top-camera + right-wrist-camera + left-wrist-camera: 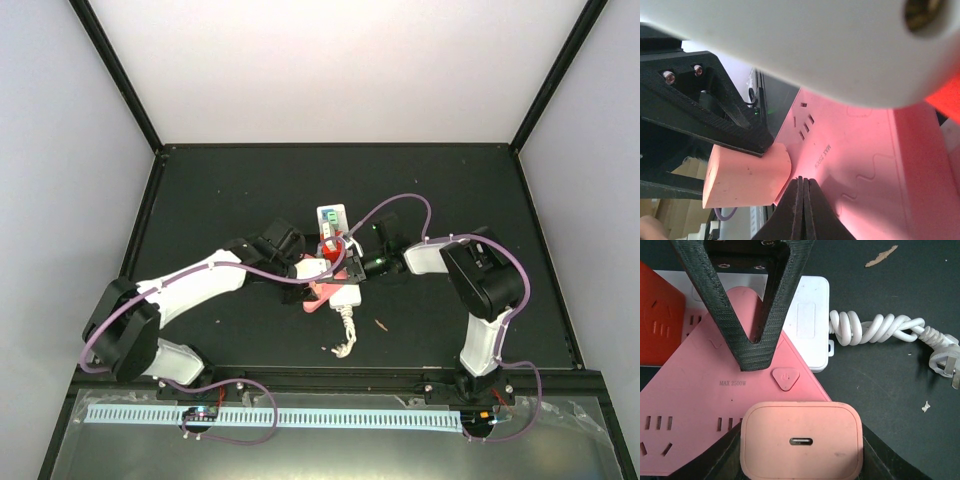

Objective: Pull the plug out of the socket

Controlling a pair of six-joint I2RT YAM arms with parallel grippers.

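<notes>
Now my left fingers [747, 340] grip the pink plug [801, 440], my right fingers [792, 220] closed against the pink adapter [700, 390]; I'd pull straight, no twisting.

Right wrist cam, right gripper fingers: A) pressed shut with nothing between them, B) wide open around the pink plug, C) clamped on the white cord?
A: the right gripper shows its two dark fingers flush against each other with no gap, and the pink plug sits beside them, not between them.
</notes>
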